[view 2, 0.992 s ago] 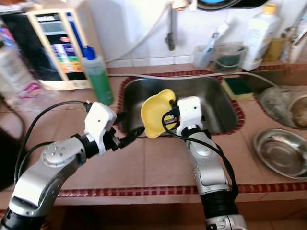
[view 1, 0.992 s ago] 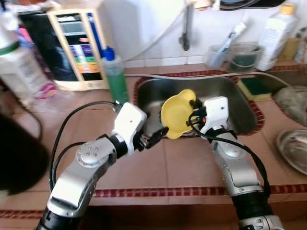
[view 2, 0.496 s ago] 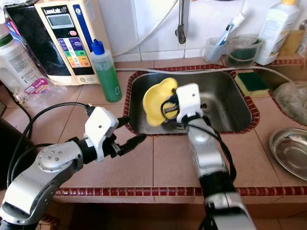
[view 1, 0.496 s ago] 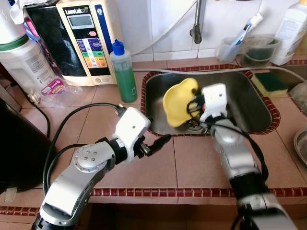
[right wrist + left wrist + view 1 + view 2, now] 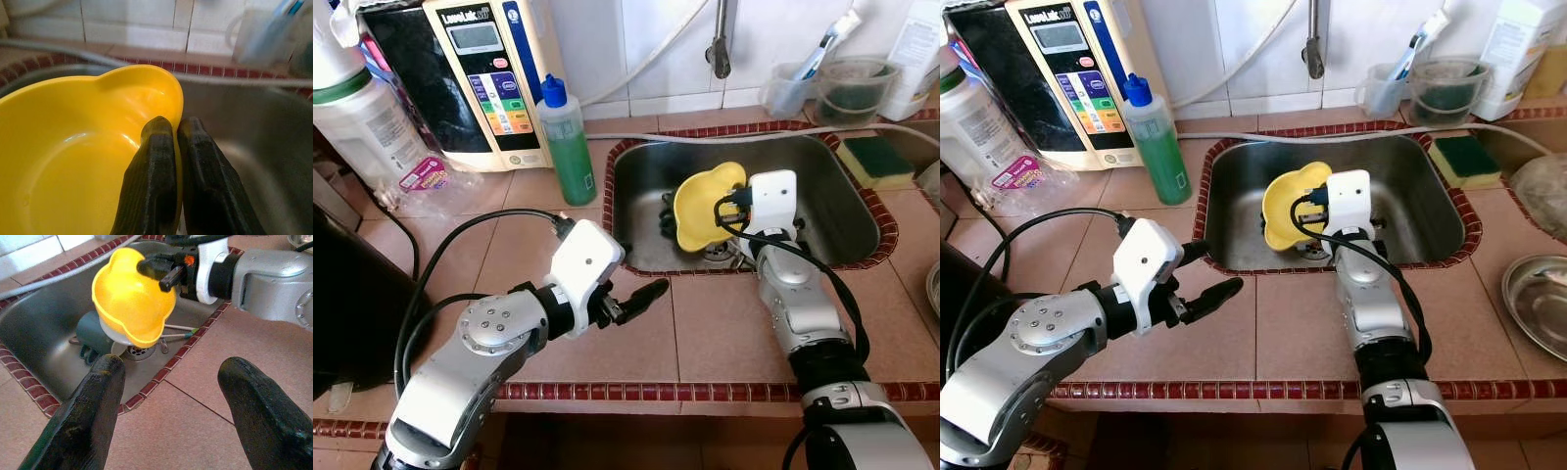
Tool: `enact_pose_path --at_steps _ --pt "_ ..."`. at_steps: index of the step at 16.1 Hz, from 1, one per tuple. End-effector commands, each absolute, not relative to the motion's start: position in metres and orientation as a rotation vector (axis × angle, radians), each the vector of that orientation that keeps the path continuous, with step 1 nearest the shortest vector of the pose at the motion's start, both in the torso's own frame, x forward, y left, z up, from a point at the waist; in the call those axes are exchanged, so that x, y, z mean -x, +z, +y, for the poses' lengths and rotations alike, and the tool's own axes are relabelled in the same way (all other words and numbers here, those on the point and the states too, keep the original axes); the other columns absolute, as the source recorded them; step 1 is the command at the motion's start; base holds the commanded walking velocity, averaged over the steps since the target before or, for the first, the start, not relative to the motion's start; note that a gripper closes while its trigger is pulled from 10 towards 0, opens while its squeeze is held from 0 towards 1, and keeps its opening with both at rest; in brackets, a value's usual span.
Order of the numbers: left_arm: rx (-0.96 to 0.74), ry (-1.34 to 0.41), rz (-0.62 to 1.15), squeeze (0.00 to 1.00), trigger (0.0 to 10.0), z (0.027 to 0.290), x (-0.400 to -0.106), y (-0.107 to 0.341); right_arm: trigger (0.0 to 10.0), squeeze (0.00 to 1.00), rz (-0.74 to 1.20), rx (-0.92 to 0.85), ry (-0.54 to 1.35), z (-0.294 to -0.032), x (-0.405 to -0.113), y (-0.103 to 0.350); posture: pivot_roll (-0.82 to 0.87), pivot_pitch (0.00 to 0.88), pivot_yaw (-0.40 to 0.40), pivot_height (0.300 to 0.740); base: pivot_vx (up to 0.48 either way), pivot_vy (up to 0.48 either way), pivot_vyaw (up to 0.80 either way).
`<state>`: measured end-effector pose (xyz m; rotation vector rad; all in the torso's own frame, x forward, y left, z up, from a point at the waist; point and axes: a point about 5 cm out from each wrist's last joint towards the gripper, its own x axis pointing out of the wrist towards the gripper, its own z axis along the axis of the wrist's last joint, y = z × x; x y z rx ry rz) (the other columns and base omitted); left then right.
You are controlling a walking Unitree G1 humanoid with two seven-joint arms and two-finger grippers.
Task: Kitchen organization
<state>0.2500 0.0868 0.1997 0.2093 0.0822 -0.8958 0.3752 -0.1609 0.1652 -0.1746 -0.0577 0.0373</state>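
right gripper [image 5: 175,147] reached forward over the sink [image 5: 847,211], fingers pinched on the rim of the yellow bowl [image 5: 705,206], tilted above the drain. left gripper [image 5: 641,294] spread apart, hovering over the counter [image 5: 695,323].

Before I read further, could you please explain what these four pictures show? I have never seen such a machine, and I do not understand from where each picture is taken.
This is a humanoid robot with two silver arms at a tiled kitchen counter. Two pictures come from cameras in its head, looking down. The other two come from a camera on each wrist, looking along the black fingers.

The right end effector is shut on the rim of a yellow bowl and holds it tilted over the steel sink. The left end effector is open above the counter, holding nothing.

In the sink, under the bowl, lie a dark green thing and some thin utensils near the drain. On the counter stand a green bottle, a water machine, and a sponge.
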Motion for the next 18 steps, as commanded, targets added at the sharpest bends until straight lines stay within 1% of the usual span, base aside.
enact_pose_path --at_steps 1,2,6,7,8,9,14,18 --pt "-0.200 -0.893 0.076 0.00 10.0 0.089 -0.249 0.206 10.0 0.00 -0.012 0.152 0.027 -0.156 -0.378 0.162 0.00 0.187 0.152 0.740 0.000 0.000 0.00" --pt "-0.193 -0.888 0.074 0.00 10.0 0.089 -0.249 0.208 10.0 0.00 0.032 0.107 0.009 -0.155 -0.379 0.156 0.00 0.190 0.150 0.740 0.000 0.000 0.00" --pt "-0.185 -0.878 0.080 0.00 10.0 0.091 -0.249 0.210 10.0 0.00 0.056 0.045 0.020 -0.149 -0.380 0.155 0.01 0.193 0.145 0.740 0.000 0.000 0.00" --pt "-0.186 -0.874 0.079 0.00 10.0 0.091 -0.249 0.211 10.0 0.16 0.062 0.033 0.013 -0.149 -0.381 0.156 0.01 0.191 0.143 0.740 0.000 0.000 0.00" --pt "-0.186 -0.872 0.079 0.00 10.0 0.092 -0.249 0.211 10.0 0.92 0.062 0.024 0.009 -0.150 -0.382 0.157 0.01 0.191 0.143 0.740 0.000 0.000 0.00" --pt "-0.185 -0.865 0.080 0.00 10.0 0.092 -0.250 0.211 10.0 1.00 0.055 0.023 0.015 -0.149 -0.383 0.158 0.01 0.191 0.141 0.740 0.000 0.000 0.00" --pt "-0.187 -0.849 0.079 0.00 10.0 0.094 -0.251 0.211 10.0 1.00 0.054 0.003 0.030 -0.146 -0.384 0.159 0.02 0.186 0.135 0.740 0.000 0.000 0.00" --pt "-0.203 -0.808 0.062 0.00 10.0 0.098 -0.255 0.213 10.0 1.00 -0.005 -0.017 0.068 -0.138 -0.386 0.170 0.02 0.175 0.127 0.740 0.000 0.000 0.00"
